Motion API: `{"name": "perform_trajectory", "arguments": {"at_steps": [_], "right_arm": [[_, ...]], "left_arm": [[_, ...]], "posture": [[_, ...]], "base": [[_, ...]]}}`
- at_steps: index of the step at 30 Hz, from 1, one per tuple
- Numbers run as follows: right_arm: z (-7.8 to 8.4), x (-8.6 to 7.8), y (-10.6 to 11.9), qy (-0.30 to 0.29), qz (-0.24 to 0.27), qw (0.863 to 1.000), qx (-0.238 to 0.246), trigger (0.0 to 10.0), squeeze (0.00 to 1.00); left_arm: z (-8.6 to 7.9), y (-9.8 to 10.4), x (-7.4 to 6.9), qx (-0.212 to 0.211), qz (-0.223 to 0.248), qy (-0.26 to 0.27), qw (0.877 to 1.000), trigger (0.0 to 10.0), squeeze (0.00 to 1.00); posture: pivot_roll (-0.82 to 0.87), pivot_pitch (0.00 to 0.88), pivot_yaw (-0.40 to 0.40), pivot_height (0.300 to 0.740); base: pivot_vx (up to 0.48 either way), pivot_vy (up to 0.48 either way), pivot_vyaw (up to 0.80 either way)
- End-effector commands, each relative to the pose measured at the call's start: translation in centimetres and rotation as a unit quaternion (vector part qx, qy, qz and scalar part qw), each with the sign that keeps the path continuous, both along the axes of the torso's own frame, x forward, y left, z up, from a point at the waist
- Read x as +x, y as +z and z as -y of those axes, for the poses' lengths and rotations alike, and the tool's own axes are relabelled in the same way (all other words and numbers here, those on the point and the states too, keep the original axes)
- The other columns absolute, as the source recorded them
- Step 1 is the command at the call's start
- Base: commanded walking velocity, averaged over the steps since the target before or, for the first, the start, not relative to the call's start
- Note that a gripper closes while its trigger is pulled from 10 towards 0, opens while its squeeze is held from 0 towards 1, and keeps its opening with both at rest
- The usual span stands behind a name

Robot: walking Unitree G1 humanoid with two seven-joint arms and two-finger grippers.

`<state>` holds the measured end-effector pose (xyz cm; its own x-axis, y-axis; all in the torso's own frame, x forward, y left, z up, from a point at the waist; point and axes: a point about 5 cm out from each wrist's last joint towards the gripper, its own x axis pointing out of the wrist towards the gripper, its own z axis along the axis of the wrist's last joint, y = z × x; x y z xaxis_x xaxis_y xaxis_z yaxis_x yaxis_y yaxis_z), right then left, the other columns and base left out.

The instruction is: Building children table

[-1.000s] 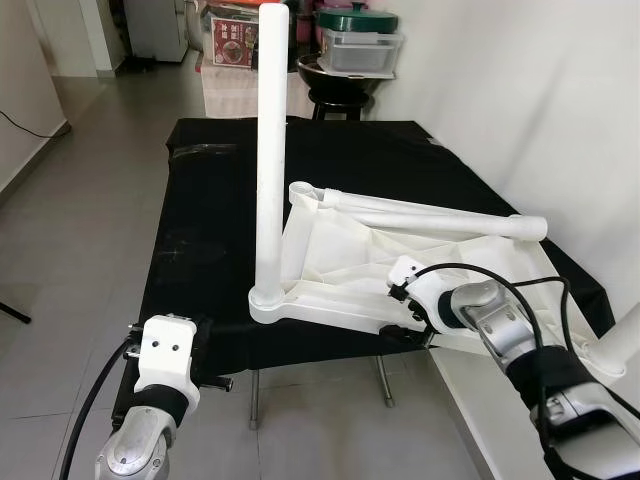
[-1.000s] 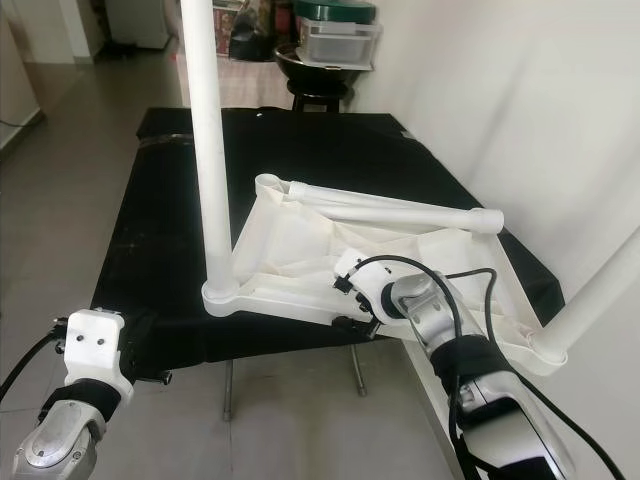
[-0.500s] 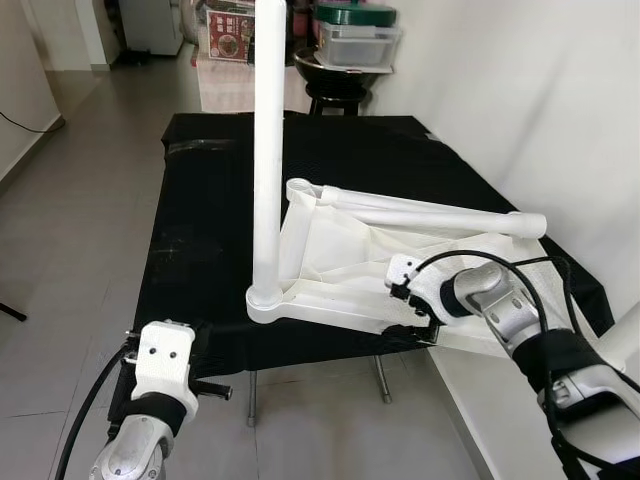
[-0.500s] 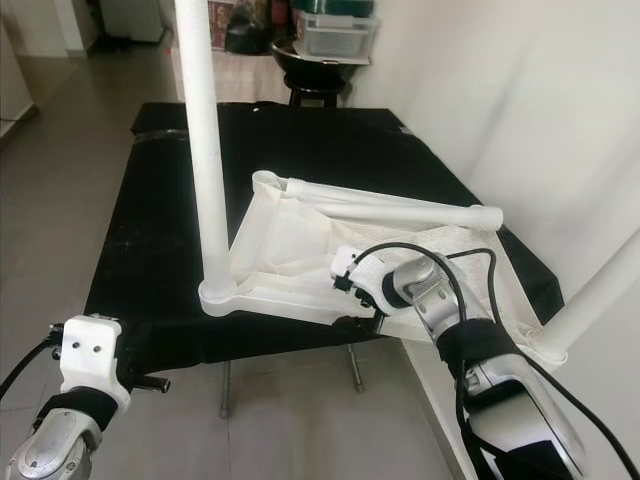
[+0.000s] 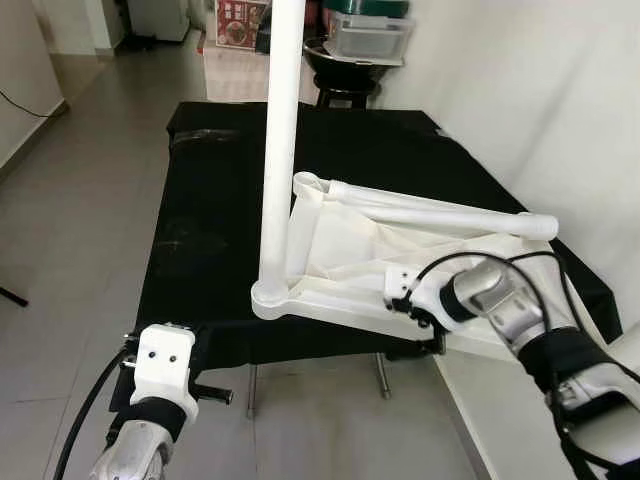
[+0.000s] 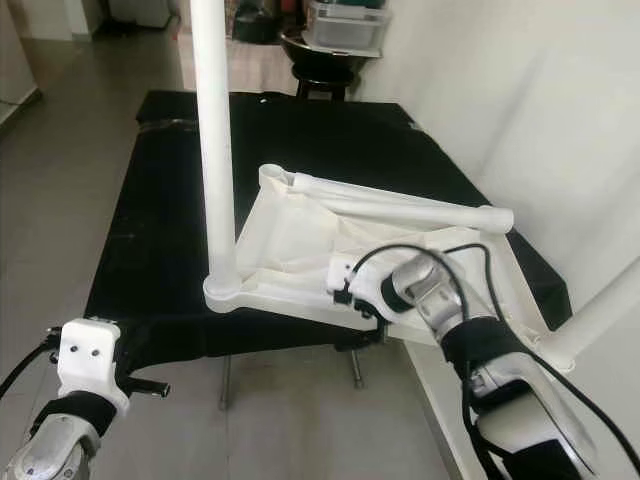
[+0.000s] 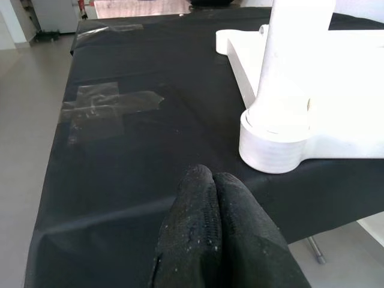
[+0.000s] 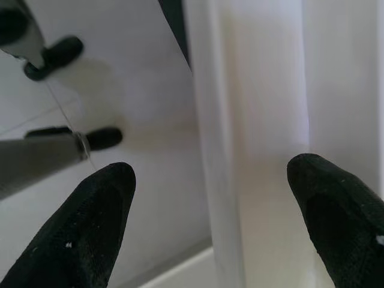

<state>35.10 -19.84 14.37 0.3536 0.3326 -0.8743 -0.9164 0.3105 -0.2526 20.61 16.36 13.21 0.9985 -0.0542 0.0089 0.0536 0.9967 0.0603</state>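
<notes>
White children's table [image 5: 350, 250] upside down on black-draped tabletop [image 5: 200, 220], near front right edge. One leg [image 5: 280, 140] upright in front left corner socket; second leg [image 5: 440, 212] lying loose across upturned underside; third leg [image 6: 600, 310] rising at front right corner. Right claw [image 8: 210, 222] at front rim of white table, fingers [image 8: 90, 222] spread wide on either side of rim, not closing on it. Left claw [image 7: 216, 228] low before tabletop's front edge, fingers pressed together, empty, pointing toward upright leg's round base [image 7: 276, 141].
</notes>
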Motion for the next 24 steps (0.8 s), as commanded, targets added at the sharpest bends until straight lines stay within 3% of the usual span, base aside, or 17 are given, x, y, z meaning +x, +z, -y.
{"name": "perform_trajectory", "arguments": {"at_steps": [1, 10, 11, 12, 14, 16, 24], "right_arm": [[0.2, 0.4, 0.3, -0.014, 0.01, 1.0, -0.013, 10.0, 0.0], [0.7, 1.1, 0.6, -0.045, 0.05, 0.997, -0.042, 10.0, 0.0], [0.8, 1.2, 0.5, -0.046, 0.055, 0.996, -0.048, 8.7, 0.0], [0.8, 1.3, 0.5, -0.047, 0.06, 0.996, -0.056, 6.2, 0.0], [0.8, 1.3, 0.5, -0.047, 0.06, 0.996, -0.056, 6.2, 0.0], [0.8, 1.5, 0.3, -0.048, 0.064, 0.995, -0.067, 0.0, 0.0], [0.4, 1.8, 0.3, -0.043, 0.084, 0.992, -0.086, 0.0, 0.0]], "left_arm": [[0.2, -0.1, -0.1, -0.001, -0.005, -0.002, 1.0, 10.0, 0.0], [0.3, -0.1, -0.1, -0.004, -0.007, -0.003, 1.0, 10.0, 0.0], [0.3, 0.0, -0.1, -0.004, -0.007, -0.003, 1.0, 10.0, 0.0], [0.3, 0.0, -0.1, -0.004, -0.007, -0.003, 1.0, 10.0, 0.0], [0.3, 0.0, -0.1, -0.004, -0.007, -0.003, 1.0, 10.0, 0.0], [0.4, 0.0, -0.1, -0.005, -0.007, -0.002, 1.0, 10.0, 0.0], [0.5, 0.1, -0.2, -0.007, -0.006, -0.001, 1.0, 10.0, 0.0]], "posture": [[-0.2, 0.093, -0.125, 0.74], [-0.2, 0.09, -0.126, 0.74], [-0.2, 0.09, -0.126, 0.74], [-0.2, 0.09, -0.126, 0.74], [-0.2, 0.09, -0.126, 0.74], [-0.2, 0.09, -0.128, 0.74], [-0.2, 0.091, -0.135, 0.74]], "base": [[0.0, 0.0, 0.0], [0.0, 0.0, 0.0], [0.0, 0.0, 0.0], [0.0, 0.0, 0.0], [0.0, 0.0, 0.0], [0.0, 0.0, 0.0], [0.0, 0.0, 0.0]]}}
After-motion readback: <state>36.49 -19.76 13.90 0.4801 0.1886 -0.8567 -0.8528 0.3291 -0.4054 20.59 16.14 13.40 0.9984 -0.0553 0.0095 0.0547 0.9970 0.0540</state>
